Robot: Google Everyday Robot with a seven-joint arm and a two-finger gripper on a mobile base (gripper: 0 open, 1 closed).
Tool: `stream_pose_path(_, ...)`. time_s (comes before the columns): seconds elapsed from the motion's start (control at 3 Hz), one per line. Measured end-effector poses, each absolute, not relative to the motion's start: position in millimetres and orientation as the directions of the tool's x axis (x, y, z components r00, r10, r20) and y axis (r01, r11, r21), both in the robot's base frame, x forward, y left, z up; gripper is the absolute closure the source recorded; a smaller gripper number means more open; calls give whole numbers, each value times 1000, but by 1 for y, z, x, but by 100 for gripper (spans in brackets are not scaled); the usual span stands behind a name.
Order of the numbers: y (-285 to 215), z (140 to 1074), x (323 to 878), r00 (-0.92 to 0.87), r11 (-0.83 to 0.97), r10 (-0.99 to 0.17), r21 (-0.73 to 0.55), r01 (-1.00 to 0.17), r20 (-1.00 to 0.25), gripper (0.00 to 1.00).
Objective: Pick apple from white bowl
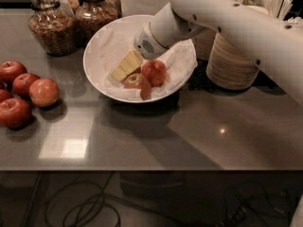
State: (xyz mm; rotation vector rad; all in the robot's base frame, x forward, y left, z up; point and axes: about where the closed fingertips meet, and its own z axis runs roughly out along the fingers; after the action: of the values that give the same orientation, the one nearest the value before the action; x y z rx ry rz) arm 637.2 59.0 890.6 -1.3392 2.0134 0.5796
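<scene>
The white bowl (pixel 102 41), wide and lined with crumpled white paper, stands at the back middle of the grey table. The apple (pixel 155 72), dull orange-red, lies in the bowl's right half. My gripper (pixel 133 75) reaches down into the bowl from the upper right on a white arm (pixel 227 22). It is open, with its pale finger (pixel 125 66) just left of the apple. Another apple is close against the apple's left side. The apple is not between the fingers.
Several red apples (pixel 43 91) lie on the table at the left edge. Two glass jars (pixel 49 27) of dry food stand behind the bowl on the left. A stack of beige paper bowls (pixel 232 65) stands right of the bowl, under the arm.
</scene>
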Motion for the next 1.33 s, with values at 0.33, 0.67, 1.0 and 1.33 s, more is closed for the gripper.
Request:
stream_pose_path(0.33,61,881,639,-300,394,-635,35,-919,-712,0)
stream_pose_path(0.67,61,872,640,-324,405,-631,56,-912,-705,3)
stream_pose_path(1.0,61,872,640,-324,405,-631,56,-912,-705,26)
stream_pose_path(1.33,61,872,640,-324,405,-631,56,-912,-705,49)
